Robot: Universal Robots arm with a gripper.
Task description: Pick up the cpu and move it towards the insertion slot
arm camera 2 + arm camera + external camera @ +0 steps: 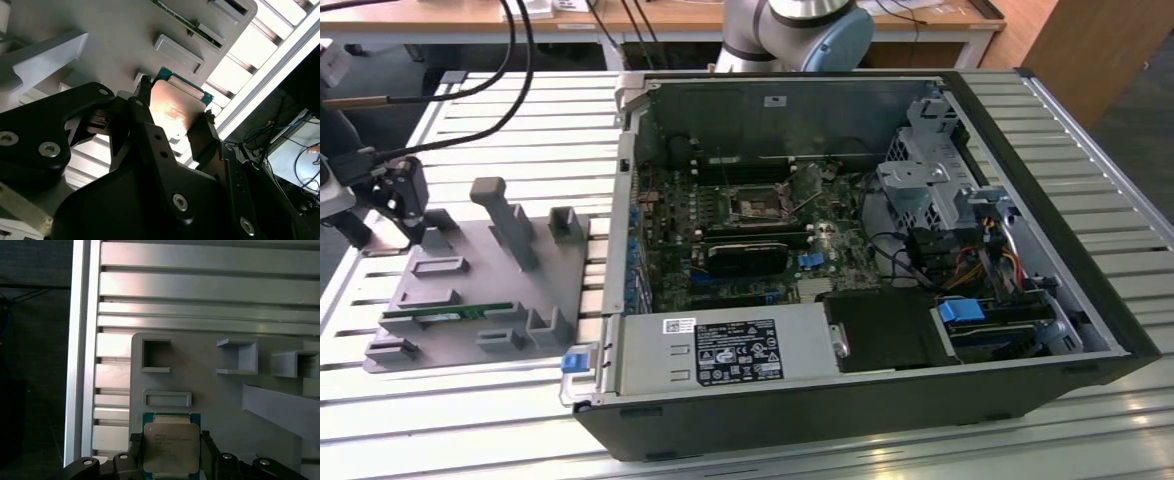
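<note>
The cpu [171, 447] is a flat square chip with a silver-grey top and a green rim. It sits between my gripper's [171, 460] black fingers [135, 452], which press on two opposite edges. In the second wrist view the cpu [175, 112] catches warm light between the same fingers [145, 115] of the gripper [175, 125]. In the exterior view my gripper [403, 215] hangs over the grey fixture plate [467, 290] at that view's left. The insertion slot [757, 205], a square socket with a dark centre, lies on the motherboard inside the open computer case, near the middle of that view.
The grey fixture plate carries upright posts [500, 215], small holders and a green memory stick [447, 313]. The black computer case [854, 400] has tall walls, a power supply [720, 352], drive cages and cables inside. The table top is slatted aluminium [520, 120]. Black cables hang above the table at the exterior view's left.
</note>
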